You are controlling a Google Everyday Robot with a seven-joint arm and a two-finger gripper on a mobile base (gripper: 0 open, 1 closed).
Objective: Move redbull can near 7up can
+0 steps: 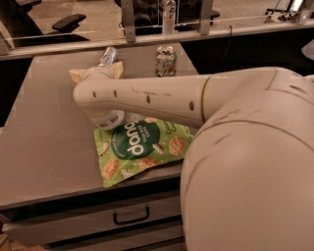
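Note:
The redbull can (108, 55), slim and silver, lies on its side at the back left of the table. The 7up can (166, 61), white and green with a silver top, stands upright at the back middle, about a hand's width to its right. My gripper (96, 72) is at the end of the cream arm that reaches in from the right. It sits right in front of the redbull can and hides the can's lower part. Its tan fingertips (76, 75) are spread wider than the can, so it is open. I cannot tell if a finger touches the can.
A green snack bag (142, 147) lies flat near the front edge of the grey table (44, 147), under my arm. A clear bottle (168, 10) stands beyond the rail behind the table. A drawer handle (131, 215) shows below the front edge.

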